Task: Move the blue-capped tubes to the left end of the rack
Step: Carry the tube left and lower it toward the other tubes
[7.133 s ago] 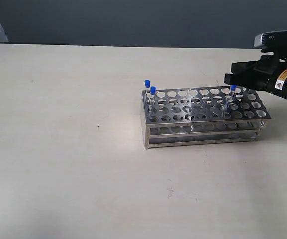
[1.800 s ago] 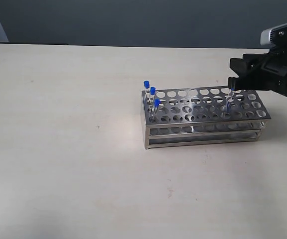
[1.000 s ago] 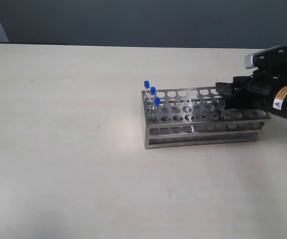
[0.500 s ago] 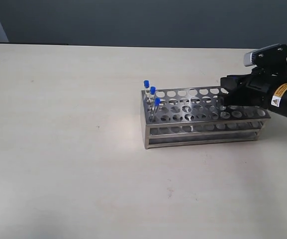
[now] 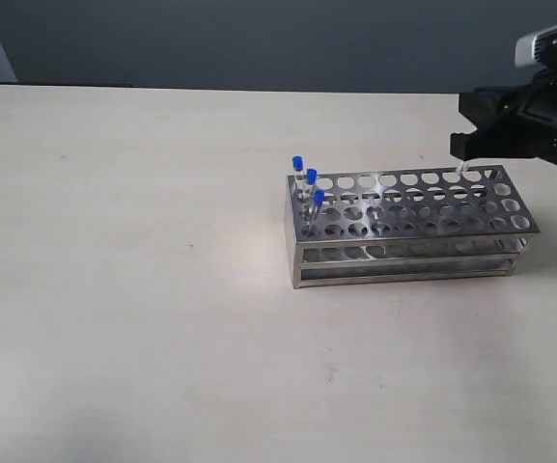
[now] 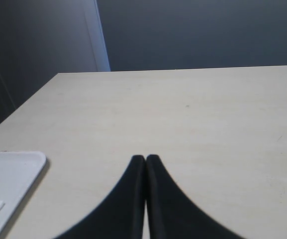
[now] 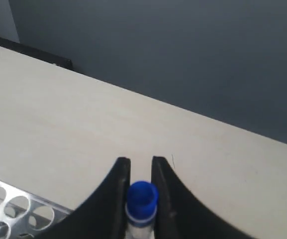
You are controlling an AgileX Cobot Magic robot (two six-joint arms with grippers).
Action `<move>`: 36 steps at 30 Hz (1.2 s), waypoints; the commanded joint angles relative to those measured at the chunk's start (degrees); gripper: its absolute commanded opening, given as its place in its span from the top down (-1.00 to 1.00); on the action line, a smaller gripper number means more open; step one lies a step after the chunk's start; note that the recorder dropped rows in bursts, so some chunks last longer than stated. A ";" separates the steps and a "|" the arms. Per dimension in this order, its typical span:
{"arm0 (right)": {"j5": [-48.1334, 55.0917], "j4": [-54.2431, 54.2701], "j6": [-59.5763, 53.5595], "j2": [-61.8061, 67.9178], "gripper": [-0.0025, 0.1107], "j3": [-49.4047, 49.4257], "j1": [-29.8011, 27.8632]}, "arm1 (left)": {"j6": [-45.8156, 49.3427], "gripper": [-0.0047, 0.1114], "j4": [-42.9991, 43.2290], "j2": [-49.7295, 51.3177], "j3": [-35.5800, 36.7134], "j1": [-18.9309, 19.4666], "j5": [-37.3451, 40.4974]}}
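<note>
Right gripper (image 7: 141,161), jaws barely apart, tight on one blue-capped tube (image 7: 142,196) (over the rack (image 5: 403,253))

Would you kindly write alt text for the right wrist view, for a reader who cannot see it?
The right gripper is shut on a blue-capped tube, black fingers flanking the cap. Part of the steel rack and the pale table lie beneath.
</note>
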 commanded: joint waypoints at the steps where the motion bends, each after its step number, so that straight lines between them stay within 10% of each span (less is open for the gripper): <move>1: -3.42 -6.81 7.75 -3.36 0.95 -0.21 -0.24 | -0.29 0.91 0.32 -0.31 0.09 -0.22 -0.51; 36: -19.20 -15.48 14.14 7.79 0.95 -0.31 14.62 | -0.29 0.91 0.32 -0.31 0.09 -0.22 -0.52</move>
